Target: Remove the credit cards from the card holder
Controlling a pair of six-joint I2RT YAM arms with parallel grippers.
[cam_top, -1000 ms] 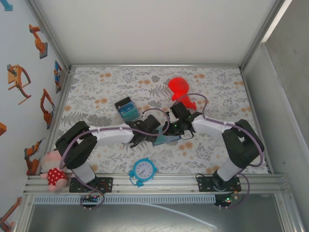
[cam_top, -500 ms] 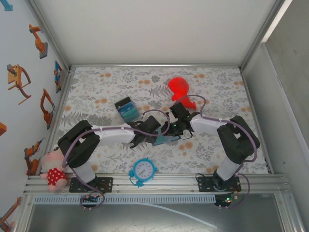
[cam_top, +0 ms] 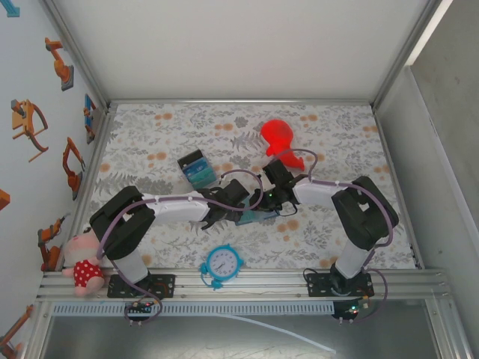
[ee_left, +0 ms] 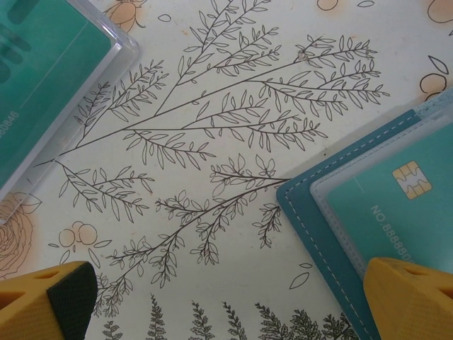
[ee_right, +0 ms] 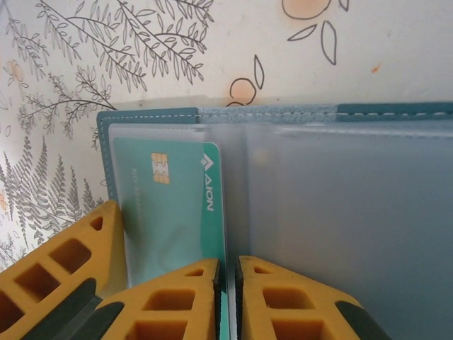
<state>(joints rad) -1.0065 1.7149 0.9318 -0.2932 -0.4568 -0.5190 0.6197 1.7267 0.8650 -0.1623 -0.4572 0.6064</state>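
The card holder (cam_top: 252, 218) lies open on the leaf-patterned cloth between both grippers. In the right wrist view its slate-blue border (ee_right: 283, 112) frames clear sleeves, and a teal credit card (ee_right: 170, 205) with a gold chip sits in the left sleeve. My right gripper (ee_right: 228, 265) is slightly open at that card's right edge, a thin teal strip showing between its jaws. My left gripper (ee_left: 226, 304) is wide open over the cloth. Its right fingertip (ee_left: 410, 297) rests on the holder's corner (ee_left: 322, 219), next to the chip card (ee_left: 403, 205).
A black-and-teal item (cam_top: 196, 169) lies just left of and behind the grippers; its clear-cased teal face (ee_left: 42, 71) is in the left wrist view. A red object (cam_top: 281, 138) stands behind, a blue clock (cam_top: 222, 263) near the front edge, a plush toy (cam_top: 82, 268) at front left.
The right arm's elbow has swung left and folded tighter. Both grippers have stayed at the card holder, the right one edging slightly left.
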